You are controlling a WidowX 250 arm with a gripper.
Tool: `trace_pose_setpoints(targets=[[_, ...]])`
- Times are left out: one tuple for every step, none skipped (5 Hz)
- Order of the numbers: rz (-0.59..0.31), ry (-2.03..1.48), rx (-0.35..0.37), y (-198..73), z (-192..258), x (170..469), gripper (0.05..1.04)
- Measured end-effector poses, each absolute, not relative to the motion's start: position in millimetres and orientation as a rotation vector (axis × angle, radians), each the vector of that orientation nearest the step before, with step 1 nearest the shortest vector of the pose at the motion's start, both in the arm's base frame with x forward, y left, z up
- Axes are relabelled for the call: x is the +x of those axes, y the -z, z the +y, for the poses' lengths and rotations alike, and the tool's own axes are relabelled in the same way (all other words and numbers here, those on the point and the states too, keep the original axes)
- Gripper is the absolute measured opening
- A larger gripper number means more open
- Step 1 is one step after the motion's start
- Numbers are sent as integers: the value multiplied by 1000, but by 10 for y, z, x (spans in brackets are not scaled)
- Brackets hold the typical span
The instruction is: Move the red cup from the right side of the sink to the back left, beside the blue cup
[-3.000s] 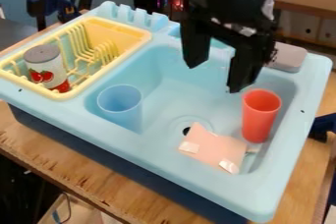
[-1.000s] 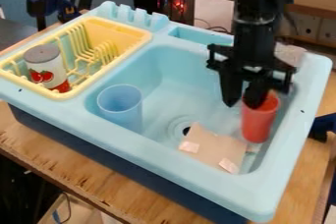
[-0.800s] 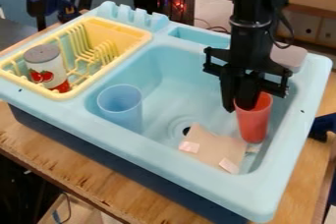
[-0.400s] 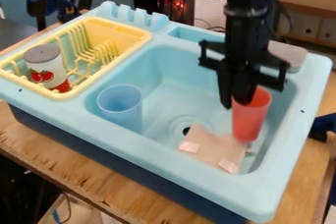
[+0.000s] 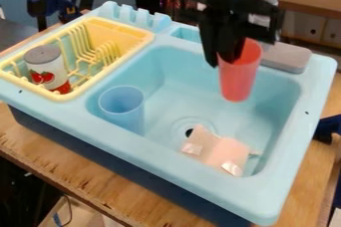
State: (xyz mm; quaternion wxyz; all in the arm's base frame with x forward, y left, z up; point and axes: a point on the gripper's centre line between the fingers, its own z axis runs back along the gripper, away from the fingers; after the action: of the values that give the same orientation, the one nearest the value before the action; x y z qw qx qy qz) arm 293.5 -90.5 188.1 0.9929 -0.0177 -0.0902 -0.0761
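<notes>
Red plastic cup point(image 5: 239, 79) hangs up in the air over the far right part of the sink bowl, with its round mouth up and its bottom off the floor of the bowl. It looks a bit see-through and leans a little. The black gripper point(image 5: 222, 61) has hold of it at the top, on its left side. The jaws are almost closed, with only a small gap between them, and they pinch the thin wall of the cup near its rim.

The light blue plastic toy sink point(image 5: 200, 170) sits on a brown wooden table point(image 5: 75, 177). In the left part of its bowl, a clear blue plastic cup point(image 5: 123, 113) stands with its mouth up. Near the right side of the bowl lies a flat, light pink piece point(image 5: 216, 150) with shiny bits on it, right by the round drain point(image 5: 189, 132).

On the left of the sink is a yellow plastic dish rack point(image 5: 120, 29). A white can point(image 5: 47, 67) with a gray top and red fruit pictures stands inside it, at the left end. A smooth gray block point(image 5: 287, 57) rests on the far right edge of the sink.
</notes>
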Motion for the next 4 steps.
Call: trace_pose_setpoints(targets=[[-126, 170, 72, -1930, -713, 2816, 105], [-68, 143, 128, -1863, -473, 2853, 105], [-82, 29, 115, -1771, -191, 2994, 105], [-66, -32, 85, -1626, -4, 3135, 105]])
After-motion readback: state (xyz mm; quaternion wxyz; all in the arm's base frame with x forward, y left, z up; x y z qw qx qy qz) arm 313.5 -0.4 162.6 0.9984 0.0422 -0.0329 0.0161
